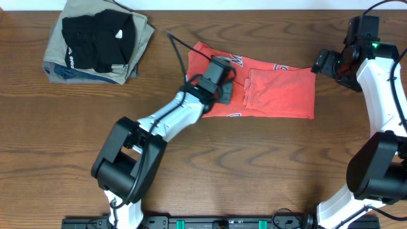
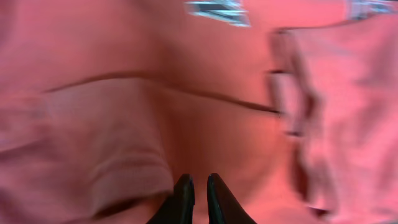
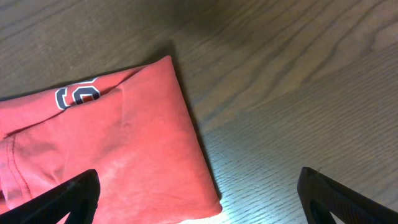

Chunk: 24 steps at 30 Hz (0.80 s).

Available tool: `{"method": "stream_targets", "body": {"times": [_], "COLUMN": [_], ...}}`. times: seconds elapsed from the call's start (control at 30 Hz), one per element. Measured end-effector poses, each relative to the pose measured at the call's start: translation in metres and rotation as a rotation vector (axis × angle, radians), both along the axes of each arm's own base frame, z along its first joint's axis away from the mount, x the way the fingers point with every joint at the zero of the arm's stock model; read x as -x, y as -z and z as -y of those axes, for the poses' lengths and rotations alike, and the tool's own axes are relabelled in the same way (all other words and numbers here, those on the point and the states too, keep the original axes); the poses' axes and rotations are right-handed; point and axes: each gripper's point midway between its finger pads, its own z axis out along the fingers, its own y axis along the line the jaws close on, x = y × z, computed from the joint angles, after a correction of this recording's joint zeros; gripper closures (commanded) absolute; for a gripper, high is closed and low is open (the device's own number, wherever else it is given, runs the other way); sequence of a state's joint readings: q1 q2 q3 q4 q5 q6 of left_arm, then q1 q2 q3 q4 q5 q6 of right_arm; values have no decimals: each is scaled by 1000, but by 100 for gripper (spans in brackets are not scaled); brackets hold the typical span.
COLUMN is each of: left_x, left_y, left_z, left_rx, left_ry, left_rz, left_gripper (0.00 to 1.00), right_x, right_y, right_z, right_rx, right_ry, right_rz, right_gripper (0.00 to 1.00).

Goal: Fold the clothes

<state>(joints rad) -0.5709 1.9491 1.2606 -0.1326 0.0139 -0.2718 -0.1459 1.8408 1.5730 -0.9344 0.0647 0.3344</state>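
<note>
A: Two arms in shot, one shirt. Where is it?

B: T-shirt (image 1: 289,105) lies flat on the table (image 1: 254,165), centre-right. It's partly folded into a rough rectangle, long side running left-right. White lettering (image 1: 236,60) peeks out along the far edge. A hemmed flap (image 1: 270,83) is folded over the middle.

A: Anything stacked or holding other stuff?

B: Just the pile at far left: black garment (image 1: 98,38) sits on top of a folded khaki garment (image 1: 143,44). Well apart from the shirt.

A: Left arm?

B: Runs from the near edge diagonally up and right, wrist over the shirt's left end. Left gripper (image 2: 199,182) points at the red cloth, fingers almost together with only a thin slit between them. Wrist view is blurred, so I can't tell whether a fold is pinched.

A: Right arm?

B: Base at near right, forearm going up the right side, wrist bent back toward the shirt. Right gripper (image 3: 196,180) hangs just off the shirt's far-right corner, jaws spread wide. One finger is over the cloth, the other over bare wood. Nothing gripped.
</note>
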Motion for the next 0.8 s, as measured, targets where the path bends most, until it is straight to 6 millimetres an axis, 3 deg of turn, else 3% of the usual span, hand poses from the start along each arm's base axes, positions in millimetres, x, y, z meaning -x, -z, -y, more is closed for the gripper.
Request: {"method": "stream_targets", "body": {"times": [0.13, 0.37, 0.67, 0.8], "left_x": [-13, -25, -20, -21], "left_y": [9, 15, 19, -3], "left_z": [-35, -80, -93, -93], "left_rx": [-32, -59, -81, -53], "left_ry": [-79, -169, -191, -204], "left_rz": [-24, -60, -96, -61], "left_gripper": [88, 88, 89, 88], "right_x": [0, 0, 0, 0], "right_y": [0, 0, 0, 0], "right_z": [0, 0, 0, 0], "right_rx": [0, -1, -1, -1], "right_ry": [1, 2, 2, 2], "right_rz": [0, 0, 0, 0], "right_gripper": [1, 1, 1, 1]}}
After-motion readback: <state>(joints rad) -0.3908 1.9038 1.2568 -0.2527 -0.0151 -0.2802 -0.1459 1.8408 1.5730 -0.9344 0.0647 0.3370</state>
